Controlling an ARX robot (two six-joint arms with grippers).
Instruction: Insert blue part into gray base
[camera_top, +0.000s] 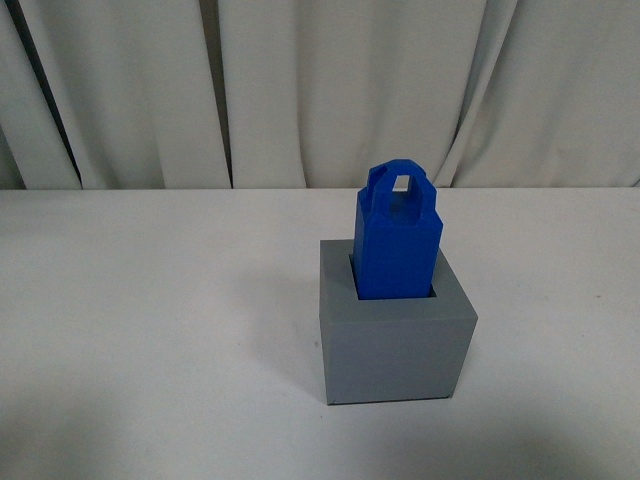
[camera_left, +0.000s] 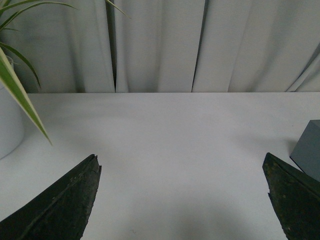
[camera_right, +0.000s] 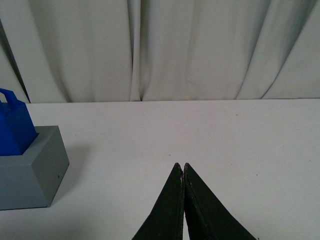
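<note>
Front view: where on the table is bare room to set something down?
Wide bare table lies left of the gray base, with narrower strips to its right and behind, toward the curtain. Only the base, holding the blue part, takes space.

Blue part: lower section is sunk in the gray base recess, so its depth and seating can't be read; right wrist view crops both at the 9 o'clock edge. In the left wrist view only a corner of the base shows at 3 o'clock, and a white pot and its striped leaves are cut off at 9 to 11 o'clock. Both grippers' finger bases run off the 6 o'clock edge of their wrist views; neither arm shows in the front view.
</note>
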